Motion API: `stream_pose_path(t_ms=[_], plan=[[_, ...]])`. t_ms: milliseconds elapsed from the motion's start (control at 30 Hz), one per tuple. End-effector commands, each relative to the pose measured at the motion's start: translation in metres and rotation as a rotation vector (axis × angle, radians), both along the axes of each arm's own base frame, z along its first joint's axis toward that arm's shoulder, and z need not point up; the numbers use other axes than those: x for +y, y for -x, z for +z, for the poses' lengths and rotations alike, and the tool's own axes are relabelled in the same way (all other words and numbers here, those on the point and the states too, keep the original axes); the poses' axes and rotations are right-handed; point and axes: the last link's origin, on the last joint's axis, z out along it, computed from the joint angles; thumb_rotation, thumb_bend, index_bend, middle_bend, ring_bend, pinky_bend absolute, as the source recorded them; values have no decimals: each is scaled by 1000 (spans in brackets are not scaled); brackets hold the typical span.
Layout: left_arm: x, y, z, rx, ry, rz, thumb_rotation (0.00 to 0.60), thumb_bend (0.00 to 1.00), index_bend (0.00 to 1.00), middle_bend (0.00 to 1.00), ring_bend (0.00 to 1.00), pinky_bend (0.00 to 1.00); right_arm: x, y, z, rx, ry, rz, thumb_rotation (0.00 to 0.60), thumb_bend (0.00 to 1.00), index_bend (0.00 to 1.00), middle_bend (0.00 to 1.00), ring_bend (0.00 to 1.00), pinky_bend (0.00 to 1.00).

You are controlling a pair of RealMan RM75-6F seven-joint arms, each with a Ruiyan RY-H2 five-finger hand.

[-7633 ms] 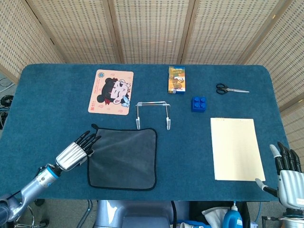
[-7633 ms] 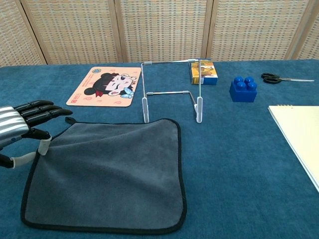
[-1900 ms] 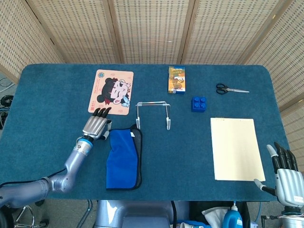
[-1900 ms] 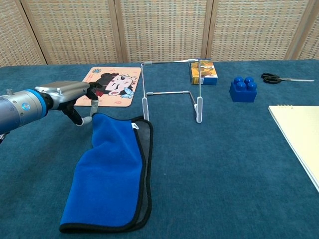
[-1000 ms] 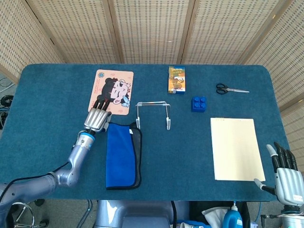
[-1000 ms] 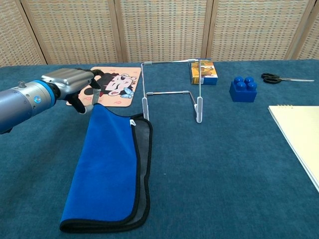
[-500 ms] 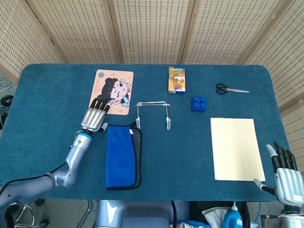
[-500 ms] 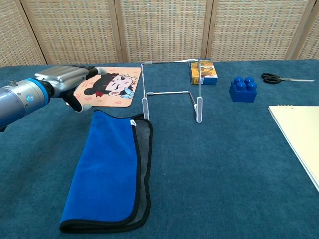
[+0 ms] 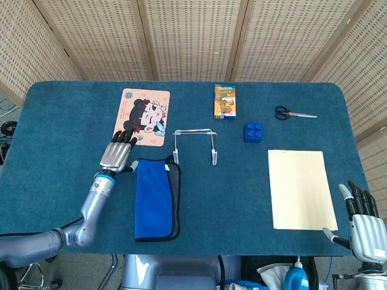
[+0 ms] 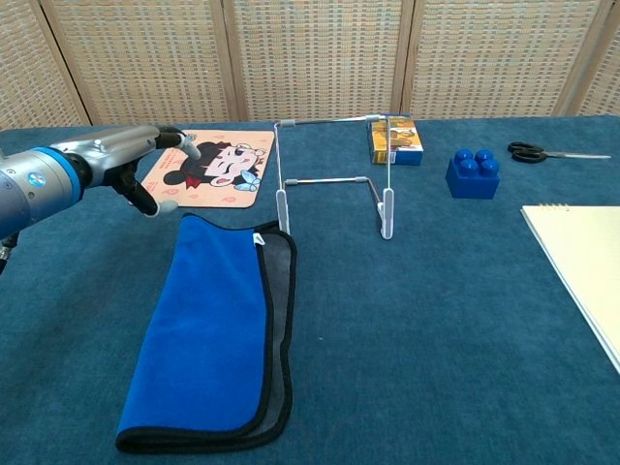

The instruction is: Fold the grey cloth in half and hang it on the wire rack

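Note:
The cloth [image 9: 155,198] [image 10: 215,331] lies folded in half on the table, blue side up, with a strip of grey showing along its right edge. The wire rack [image 9: 194,145] [image 10: 332,180] stands upright just beyond the cloth's far right corner. My left hand [image 9: 118,154] [image 10: 121,155] hovers to the left of the cloth's far end, fingers apart and holding nothing. My right hand [image 9: 364,225] hovers by the table's near right corner, fingers spread and empty; the chest view does not show it.
A cartoon mouse pad [image 9: 141,116] [image 10: 208,167] lies beyond my left hand. Behind the rack sit a small orange box [image 9: 225,101] [image 10: 395,139], a blue toy brick [image 9: 253,132] [image 10: 473,173] and scissors [image 9: 294,113] [image 10: 552,152]. A yellow notepad [image 9: 301,188] [image 10: 587,263] lies at the right.
My left hand let go of the folded cloth's far corner, rose and drew away to the left. The cloth settled flat. The right hand has not moved.

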Motion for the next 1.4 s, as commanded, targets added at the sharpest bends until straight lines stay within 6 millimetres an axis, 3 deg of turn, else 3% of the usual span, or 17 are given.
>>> stream_pose_path(t_ms=[33, 200, 367, 1400], plan=[[2, -5, -12, 11, -17, 31, 600, 370, 141, 0, 0, 0, -1, 1, 0, 0, -2, -5, 600, 0, 0, 0, 0, 0], [4, -5, -24, 30, -27, 72, 600, 370, 169, 0, 0, 0, -3, 3, -2, 2, -7, -15, 600, 0, 0, 0, 0, 0], [5, -5, -29, 45, -16, 106, 600, 370, 320, 0, 0, 0, -4, 4, -2, 3, -9, -17, 600, 0, 0, 0, 0, 0], [3, -4, -55, 63, 17, 159, 600, 370, 364, 0, 0, 0, -5, 4, -5, 8, -19, -21, 600, 0, 0, 0, 0, 0]])
